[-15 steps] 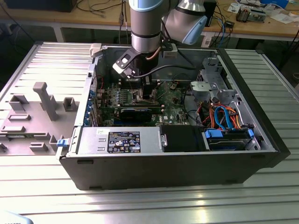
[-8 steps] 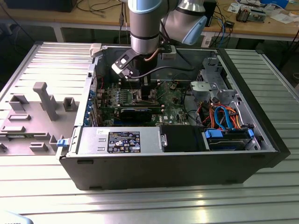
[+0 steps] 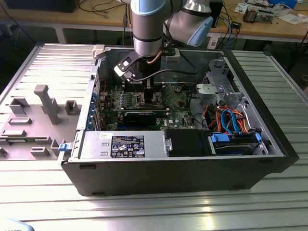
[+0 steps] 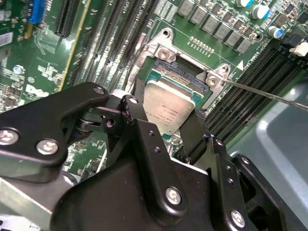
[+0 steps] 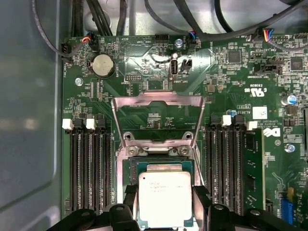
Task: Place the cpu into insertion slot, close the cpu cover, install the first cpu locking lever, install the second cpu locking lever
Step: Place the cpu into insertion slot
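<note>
Gripper [image 4: 166, 118] clamping the cpu [image 4: 169, 108] by two edges, holding it over the insertion slot [image 4: 166, 72], first wrist view showing the cpu cover [image 5: 157, 100] standing open, exterior view showing the computer case [image 3: 168, 178] bearing a label [image 3: 127, 146], print illegible.

Gripper [image 3: 148, 96] inside open case [image 3: 192, 168] (black)

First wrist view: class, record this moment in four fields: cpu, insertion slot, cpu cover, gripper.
cpu: silver top up, between the black fingers
insertion slot: under the cpu, silver rim showing
cpu cover: open, raised off the slot
gripper: shut on the cpu
seating: cannot tell
</note>
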You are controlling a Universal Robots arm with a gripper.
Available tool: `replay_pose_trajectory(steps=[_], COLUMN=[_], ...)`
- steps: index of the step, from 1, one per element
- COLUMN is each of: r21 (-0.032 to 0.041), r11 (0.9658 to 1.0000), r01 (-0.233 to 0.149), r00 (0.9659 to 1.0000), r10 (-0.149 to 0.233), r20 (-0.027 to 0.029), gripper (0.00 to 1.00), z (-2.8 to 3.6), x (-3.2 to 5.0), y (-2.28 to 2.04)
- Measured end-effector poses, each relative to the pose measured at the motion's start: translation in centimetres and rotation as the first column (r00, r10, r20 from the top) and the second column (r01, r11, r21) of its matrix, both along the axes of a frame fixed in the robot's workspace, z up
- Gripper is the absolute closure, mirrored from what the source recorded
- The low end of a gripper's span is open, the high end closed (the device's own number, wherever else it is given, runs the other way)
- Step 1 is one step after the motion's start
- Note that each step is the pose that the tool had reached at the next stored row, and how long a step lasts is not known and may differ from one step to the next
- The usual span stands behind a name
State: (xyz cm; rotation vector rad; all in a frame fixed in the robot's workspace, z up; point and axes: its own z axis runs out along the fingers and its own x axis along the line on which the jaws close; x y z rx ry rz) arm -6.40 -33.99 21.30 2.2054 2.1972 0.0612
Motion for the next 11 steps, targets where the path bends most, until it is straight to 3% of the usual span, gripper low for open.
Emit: replay_pose_trajectory(steps=[11], r21=[-0.0001], r11=[0.9999], r01=[0.012], r00=[0.9999], r10=[-0.012], r20=[-0.0001], gripper=[0.46], z=[-0.95], x=[-0.22], y=[0.42])
